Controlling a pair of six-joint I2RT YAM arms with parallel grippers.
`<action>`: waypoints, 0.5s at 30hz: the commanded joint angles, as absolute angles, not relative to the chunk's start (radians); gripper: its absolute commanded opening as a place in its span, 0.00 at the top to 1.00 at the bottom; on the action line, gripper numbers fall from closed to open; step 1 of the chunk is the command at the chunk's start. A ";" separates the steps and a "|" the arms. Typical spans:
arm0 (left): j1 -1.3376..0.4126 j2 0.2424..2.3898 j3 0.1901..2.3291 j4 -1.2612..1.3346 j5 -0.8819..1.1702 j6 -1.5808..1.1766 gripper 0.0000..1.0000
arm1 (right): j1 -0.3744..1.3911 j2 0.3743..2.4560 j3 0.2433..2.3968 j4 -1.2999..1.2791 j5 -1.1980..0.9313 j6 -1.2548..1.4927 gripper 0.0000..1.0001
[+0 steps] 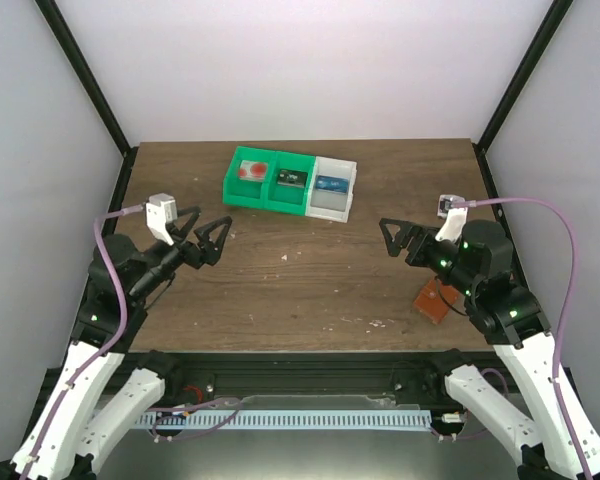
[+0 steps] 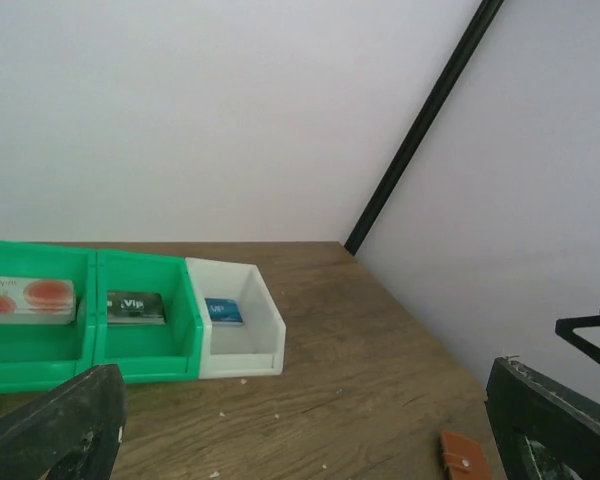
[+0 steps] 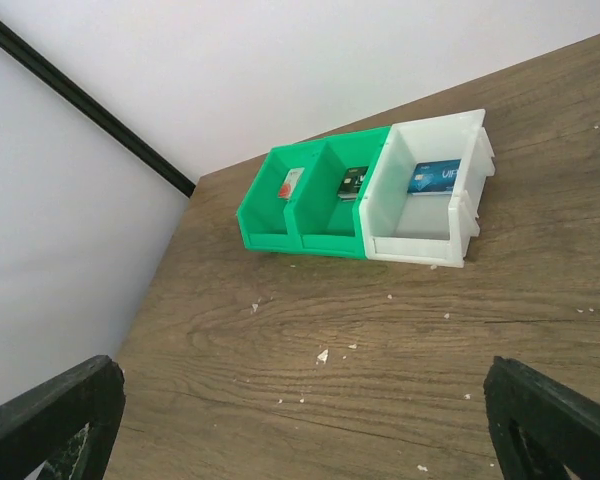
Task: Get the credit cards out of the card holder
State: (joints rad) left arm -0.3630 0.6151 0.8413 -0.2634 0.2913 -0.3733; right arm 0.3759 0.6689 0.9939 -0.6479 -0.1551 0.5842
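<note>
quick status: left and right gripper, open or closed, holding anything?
Left gripper: open, holding nothing.
Right gripper: open, holding nothing.

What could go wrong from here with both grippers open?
1. The card holder lies near the front edge of the table, partly hidden under the right arm from above. A nudge from the right gripper could slide it off.
2. It looks folded shut, so whether anything is inside cannot be seen. A pinch may lift the whole holder.
</note>
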 commanded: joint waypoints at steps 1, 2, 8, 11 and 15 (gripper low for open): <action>-0.367 0.604 0.815 -0.249 0.285 -0.373 0.00 | 0.367 0.653 0.995 -0.635 -0.148 0.586 0.00; -0.367 0.604 0.815 -0.254 0.286 -0.368 0.00 | 0.366 0.651 0.989 -0.636 -0.148 0.589 0.00; -0.367 0.588 0.789 -0.280 0.294 -0.328 0.00 | 0.367 0.632 0.949 -0.654 -0.074 0.637 0.00; -0.367 0.595 0.766 -0.285 0.294 -0.324 0.00 | 0.366 0.635 0.925 -0.677 -0.034 0.674 0.00; -0.367 0.600 0.739 -0.278 0.286 -0.340 0.00 | 0.366 0.686 0.867 -0.736 0.035 0.772 0.00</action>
